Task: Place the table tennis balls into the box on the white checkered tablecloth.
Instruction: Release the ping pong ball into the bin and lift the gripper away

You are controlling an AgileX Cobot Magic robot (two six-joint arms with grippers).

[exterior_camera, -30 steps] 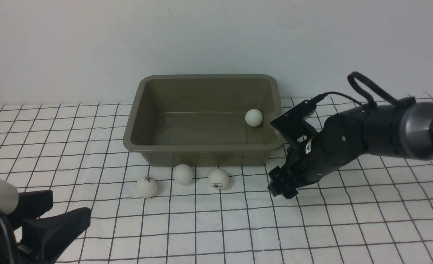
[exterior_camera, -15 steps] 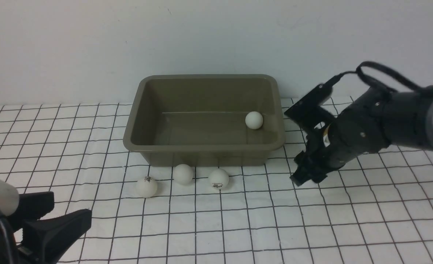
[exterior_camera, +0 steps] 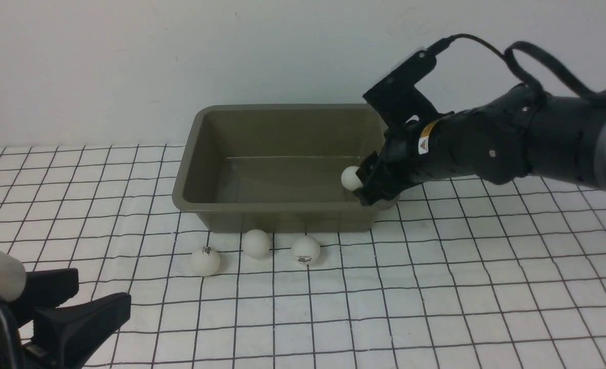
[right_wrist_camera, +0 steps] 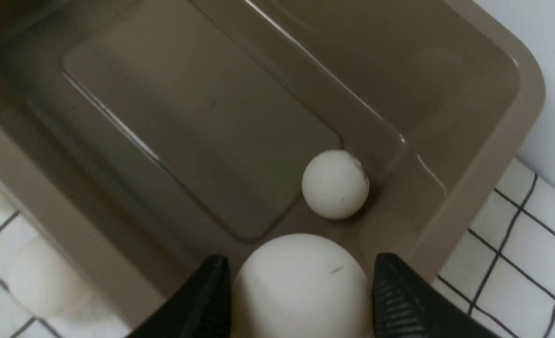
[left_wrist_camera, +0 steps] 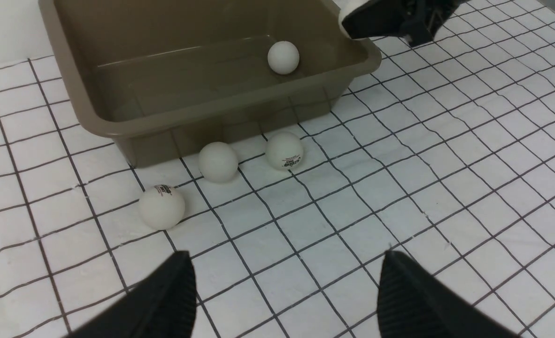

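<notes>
The right gripper [exterior_camera: 372, 187] is clamped on a white ball [right_wrist_camera: 301, 281], poised over the box [right_wrist_camera: 503, 141] corner, I'd guess to drop it beside another ball [right_wrist_camera: 335, 184] just below. Its arm slants down from the right. Three balls [exterior_camera: 256, 243] lie farther off on the tablecloth [exterior_camera: 436, 287]. The left gripper [left_wrist_camera: 282, 291] sits spread wide and empty.

We're on a white tablecloth [exterior_camera: 436, 287] crossed by a thin black grid, and the box [exterior_camera: 282, 206] reads olive-grey all over. Mid-frame in the front view are three matte white balls. The left ball [exterior_camera: 204, 260] and right ball [exterior_camera: 305, 250] carry a small dark logo, while the middle ball [exterior_camera: 256, 243] shows plain. In the right wrist view we get a fourth ball [right_wrist_camera: 335, 184], white with a faint dark mark, and a fifth ball [right_wrist_camera: 301, 281], white between black ribbed fingers [right_wrist_camera: 390, 300]. The right arm [exterior_camera: 487, 143] is black with a yellow label [exterior_camera: 423, 145], turning silver-grey at the frame's right edge. The left gripper [left_wrist_camera: 287, 256] is black, and the wall [exterior_camera: 128, 61] is pale grey-white.
</notes>
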